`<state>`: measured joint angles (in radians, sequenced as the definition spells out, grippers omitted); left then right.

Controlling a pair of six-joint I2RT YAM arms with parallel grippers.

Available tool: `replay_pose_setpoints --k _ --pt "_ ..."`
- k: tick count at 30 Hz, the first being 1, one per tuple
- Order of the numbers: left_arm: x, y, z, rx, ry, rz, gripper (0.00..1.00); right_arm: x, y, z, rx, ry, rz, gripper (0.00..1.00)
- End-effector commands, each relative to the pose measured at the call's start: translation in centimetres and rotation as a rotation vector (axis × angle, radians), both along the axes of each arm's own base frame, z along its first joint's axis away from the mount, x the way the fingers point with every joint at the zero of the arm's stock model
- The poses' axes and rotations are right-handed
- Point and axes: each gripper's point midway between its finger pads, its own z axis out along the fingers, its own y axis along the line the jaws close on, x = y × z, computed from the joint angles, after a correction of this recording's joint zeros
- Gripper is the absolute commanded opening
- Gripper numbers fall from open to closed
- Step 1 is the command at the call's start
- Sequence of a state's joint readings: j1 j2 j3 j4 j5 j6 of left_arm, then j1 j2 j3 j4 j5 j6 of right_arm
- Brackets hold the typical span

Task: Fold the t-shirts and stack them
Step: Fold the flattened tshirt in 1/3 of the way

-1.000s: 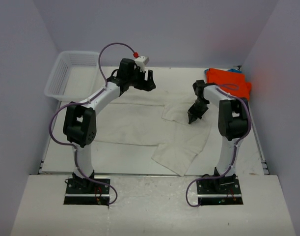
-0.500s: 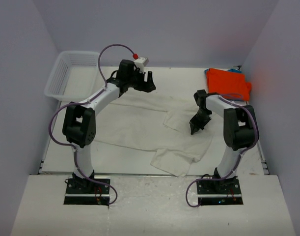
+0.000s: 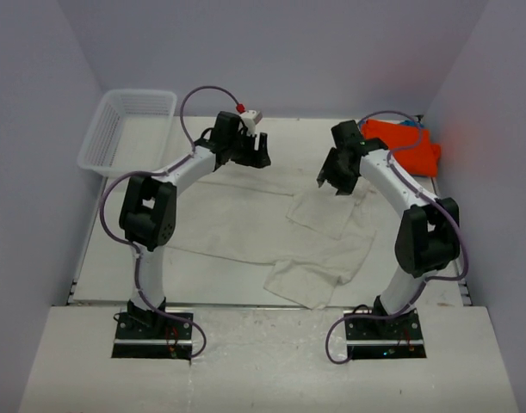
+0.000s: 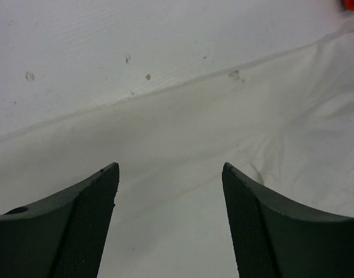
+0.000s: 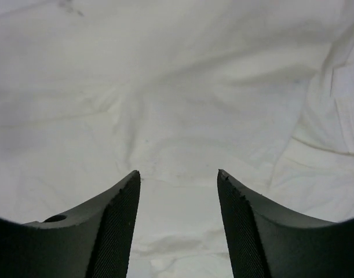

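Observation:
A large cream t-shirt lies spread across the table, its right part doubled over into a flap. An orange t-shirt lies folded at the back right, with a blue edge peeking out behind it. My left gripper hovers open over the cream t-shirt's far edge, nothing between its fingers. My right gripper hangs open just above the cream cloth near the flap, holding nothing.
A white mesh basket stands at the back left corner. Bare table shows beyond the shirt's far edge. Side walls close in the table on the left and right.
My right gripper has opened, let go of the cream cloth, and risen toward the back; the flap now lies flat. The left gripper shifted slightly and stayed open.

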<state>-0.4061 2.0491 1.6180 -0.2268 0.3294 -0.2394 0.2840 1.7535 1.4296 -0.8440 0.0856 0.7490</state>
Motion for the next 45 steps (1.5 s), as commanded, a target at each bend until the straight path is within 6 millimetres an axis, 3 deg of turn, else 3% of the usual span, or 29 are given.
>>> replay_pose_setpoints --k 1,2,3,4,5,6,8,14,15,20,24,25,27,32,35,45 --pt "1.9 1.6 -1.2 0.076 -0.005 0.045 0.71 3.8 0.0 4.7 -0.046 -0.165 0.130 0.59" --pt "2.1 1.8 -1.7 0.079 0.007 0.046 0.67 5.0 0.2 5.5 -0.051 -0.171 0.142 0.50" --pt "2.5 2.2 -2.0 0.085 0.019 0.058 0.51 5.8 0.3 6.0 -0.056 -0.181 0.156 0.26" --pt "2.6 2.5 -3.0 0.093 0.039 0.064 0.42 6.4 0.3 6.1 -0.066 -0.176 0.153 0.00" --pt "2.8 2.6 -3.3 0.096 0.046 0.071 0.33 7.6 0.5 6.0 -0.076 -0.164 0.152 0.00" --pt "3.1 2.9 -3.9 0.102 0.059 0.085 0.15 8.3 0.8 6.0 -0.064 -0.155 0.155 0.00" --pt "3.4 3.0 -4.0 0.102 0.069 0.095 0.00 9.4 0.8 4.9 -0.083 -0.119 0.134 0.00" --pt "3.8 3.2 -4.5 0.113 0.086 0.117 0.00 10.3 2.0 1.6 0.013 -0.013 0.148 0.00" --pt "3.8 3.3 -4.5 0.121 0.089 0.122 0.00 10.2 2.0 -0.4 -0.006 0.037 0.175 0.00" --pt "3.9 4.9 -6.3 0.170 0.116 0.168 0.00 9.4 0.4 -2.6 -0.101 0.100 0.211 0.00" --pt "3.9 6.9 -8.9 0.186 0.180 0.212 0.00 9.8 -0.8 -1.6 -0.161 0.053 0.201 0.00" --pt "3.8 7.2 -9.3 0.190 0.190 0.219 0.00 10.4 -0.6 0.0 -0.152 -0.011 0.197 0.00" --pt "4.0 8.3 -10.0 0.199 0.206 0.249 0.00 10.2 -0.7 0.7 -0.151 -0.044 0.193 0.00" --pt "4.2 10.4 -11.3 0.206 0.242 0.293 0.00 10.4 -0.5 6.0 -0.117 -0.208 0.184 0.00" --pt "4.1 11.5 -11.7 0.213 0.252 0.322 0.00 10.3 -0.1 7.4 -0.090 -0.236 0.195 0.00" --pt "2.9 15.0 -11.9 0.251 0.269 0.402 0.00 9.6 -0.5 5.9 -0.109 -0.197 0.196 0.00"
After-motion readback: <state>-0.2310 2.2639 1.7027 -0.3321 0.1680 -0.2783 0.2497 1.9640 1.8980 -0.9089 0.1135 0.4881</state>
